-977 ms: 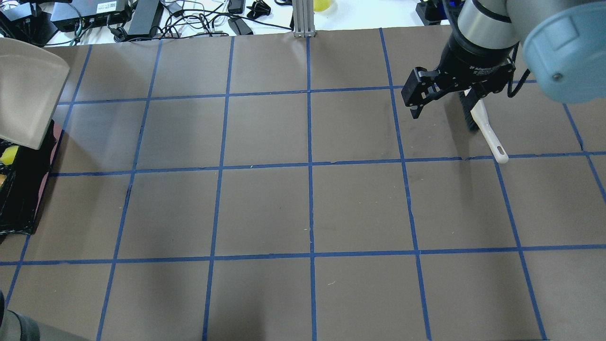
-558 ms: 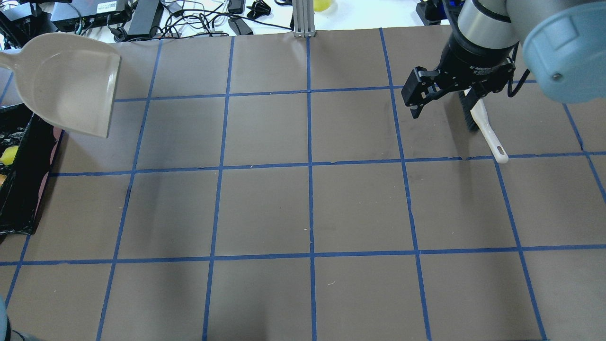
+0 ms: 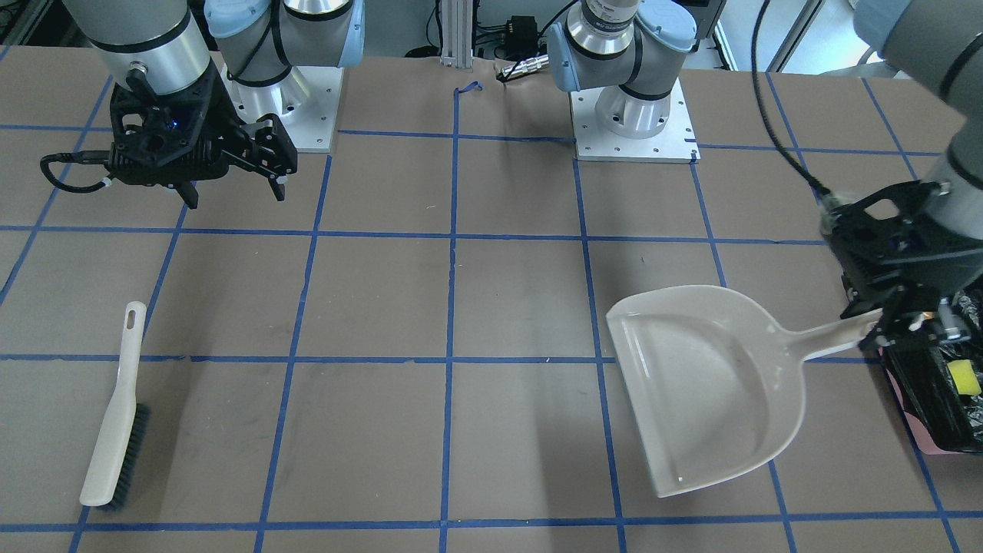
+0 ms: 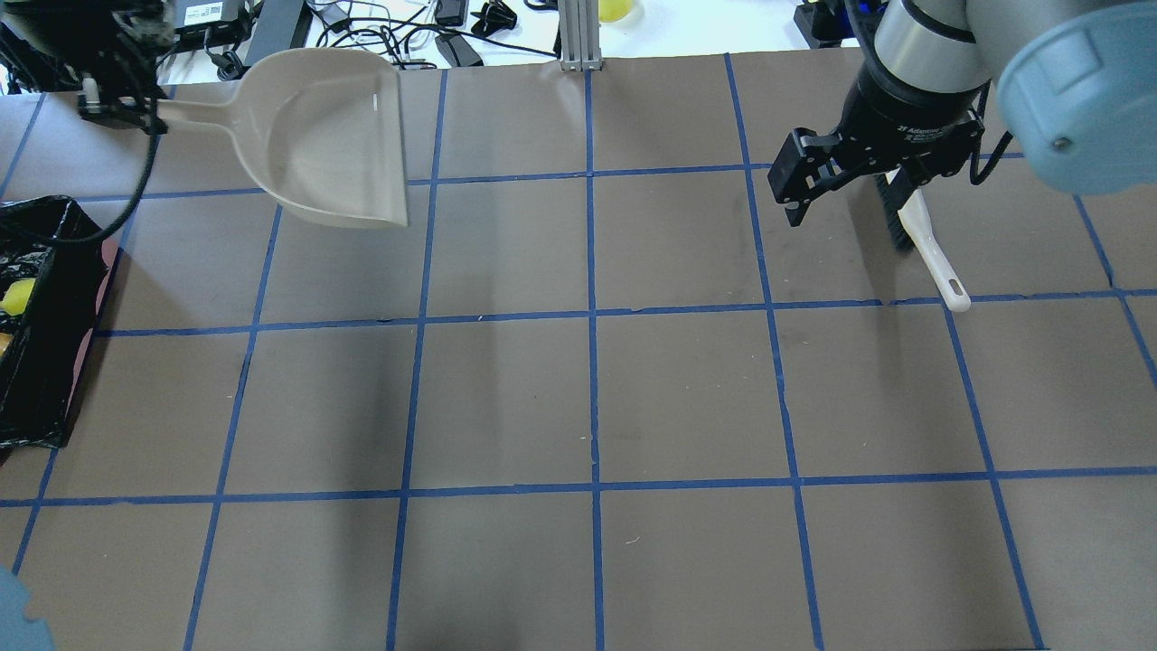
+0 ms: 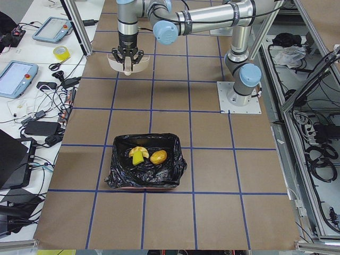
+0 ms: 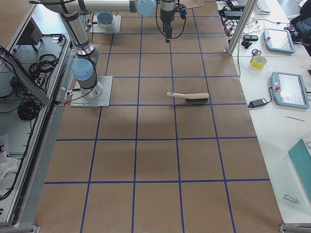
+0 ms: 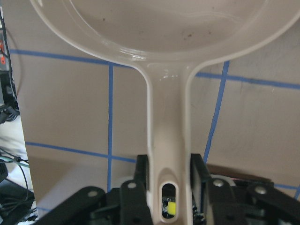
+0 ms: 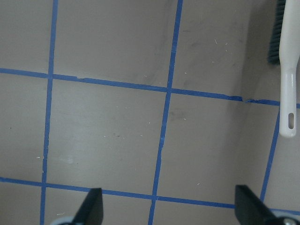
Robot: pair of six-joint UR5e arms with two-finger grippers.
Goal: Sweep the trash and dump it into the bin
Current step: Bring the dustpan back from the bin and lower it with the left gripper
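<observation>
Near table edge, dustpan in tool

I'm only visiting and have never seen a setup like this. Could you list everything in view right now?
dustpan: one, beige, empty, at the robot's left
brush: one, cream handle, dark bristles, lying at the robot's right
bin: one, pink, black bag, table's left end
orange-brown lumps: two, inside bin
yellow piece: one, inside bin
table: one, brown, blue tape grid
left gripper: black, shut on dustpan handle
right gripper: black, open, empty
</observation>
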